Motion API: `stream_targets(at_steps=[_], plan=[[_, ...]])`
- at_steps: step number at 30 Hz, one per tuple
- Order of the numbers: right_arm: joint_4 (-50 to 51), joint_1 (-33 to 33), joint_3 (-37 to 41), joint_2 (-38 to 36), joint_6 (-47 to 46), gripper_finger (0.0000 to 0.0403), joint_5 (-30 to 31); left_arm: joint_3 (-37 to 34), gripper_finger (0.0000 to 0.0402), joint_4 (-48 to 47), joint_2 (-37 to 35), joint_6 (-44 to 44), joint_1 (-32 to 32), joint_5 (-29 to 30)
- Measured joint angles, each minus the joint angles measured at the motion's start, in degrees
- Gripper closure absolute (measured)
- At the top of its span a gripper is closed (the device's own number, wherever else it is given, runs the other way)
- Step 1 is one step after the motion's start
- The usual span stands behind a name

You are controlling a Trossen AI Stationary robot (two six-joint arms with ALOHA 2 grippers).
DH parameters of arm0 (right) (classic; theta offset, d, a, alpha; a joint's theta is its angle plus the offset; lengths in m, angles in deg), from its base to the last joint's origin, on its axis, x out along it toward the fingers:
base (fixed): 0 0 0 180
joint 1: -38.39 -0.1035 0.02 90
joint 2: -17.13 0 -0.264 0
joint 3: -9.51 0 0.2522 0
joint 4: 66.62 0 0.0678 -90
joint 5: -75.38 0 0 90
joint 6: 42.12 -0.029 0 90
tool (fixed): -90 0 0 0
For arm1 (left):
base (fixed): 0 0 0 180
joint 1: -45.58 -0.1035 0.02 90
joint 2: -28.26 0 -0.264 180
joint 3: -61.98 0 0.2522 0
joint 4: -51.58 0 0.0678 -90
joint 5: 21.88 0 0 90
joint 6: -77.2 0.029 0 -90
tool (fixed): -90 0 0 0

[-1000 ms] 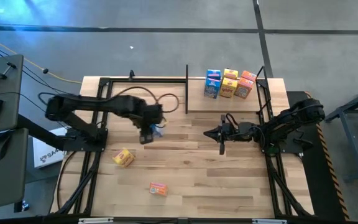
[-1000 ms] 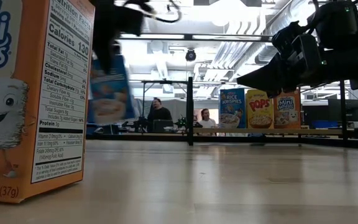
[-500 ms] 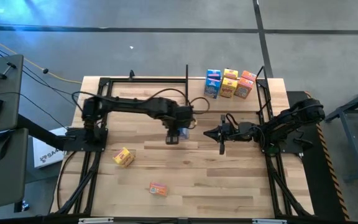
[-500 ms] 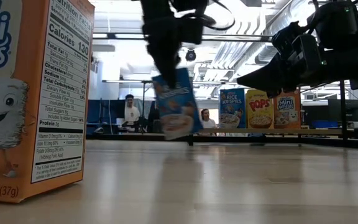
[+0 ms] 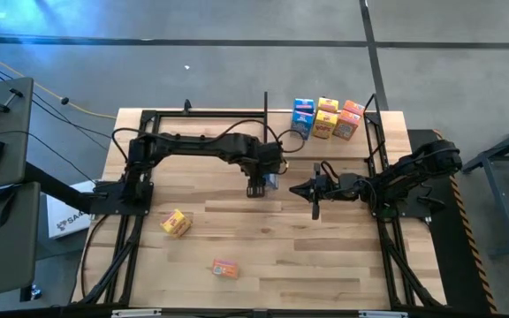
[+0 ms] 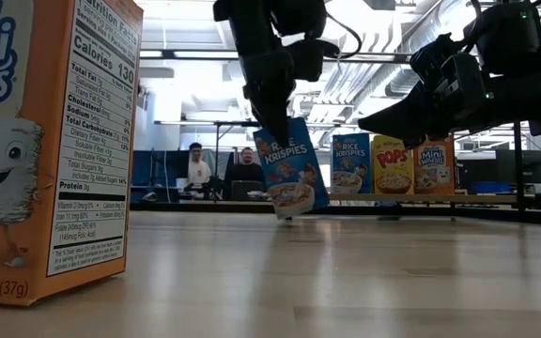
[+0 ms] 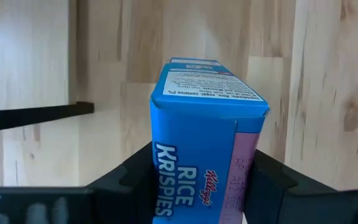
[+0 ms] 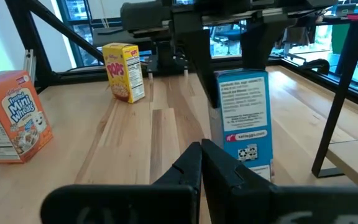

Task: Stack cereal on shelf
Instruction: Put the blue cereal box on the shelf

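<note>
Cereal box (image 6: 292, 169) hangs tilted in left gripper (image 5: 256, 187).

blue cereal box (image 6: 292, 176), yellow box (image 5: 176, 223), orange box (image 5: 225, 268)

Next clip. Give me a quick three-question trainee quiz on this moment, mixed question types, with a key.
1. True or false: the left gripper holds the blue Rice Krispies box clear of the table.
2. How many cereal boxes stand on the shelf in the high view? A) one B) three C) five
3. Fill in: the right gripper is ____ and holds nothing.

Key
1. True: the low view shows the box tilted, its bottom corner just above the wood.
2. B: a blue box, a yellow box and an orange box stand side by side.
3. Shut: its fingers meet in the right wrist view, and the arm waits at the table's right side.
</note>
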Motion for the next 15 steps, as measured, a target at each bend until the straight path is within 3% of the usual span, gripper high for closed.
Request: stream_targets(at_steps=[15], plan=[[0.0,0.0,0.0,0.0,0.0,0.0402,0.0,-0.1,0.0224,0.9,0.0,-1.3,0.2,0.0]])
